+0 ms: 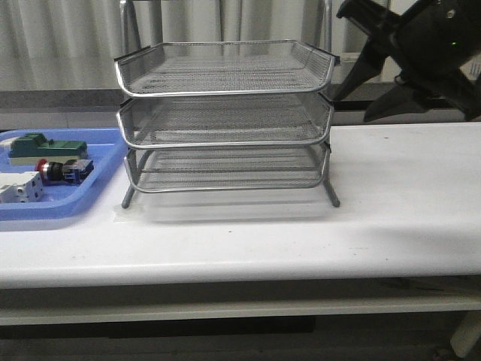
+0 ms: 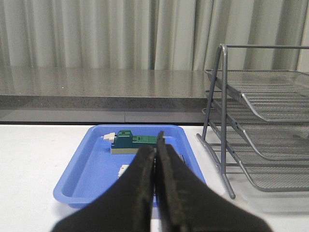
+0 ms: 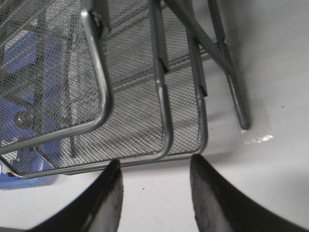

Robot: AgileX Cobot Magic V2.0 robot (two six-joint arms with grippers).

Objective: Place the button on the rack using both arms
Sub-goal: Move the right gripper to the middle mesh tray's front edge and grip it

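Button (image 1: 56, 170) lies in the blue tray (image 1: 105, 162) at table's left, just in front of the green block (image 1: 46, 146) and beside the white boxy part (image 1: 19, 187). Three-tier wire rack (image 1: 225, 120) stands mid-table, all tiers bare. Left gripper (image 2: 156, 159), fingers pressed together on nothing, points at the tray. Right gripper (image 1: 361, 75) hangs high beside the rack's upper right, fingers apart.
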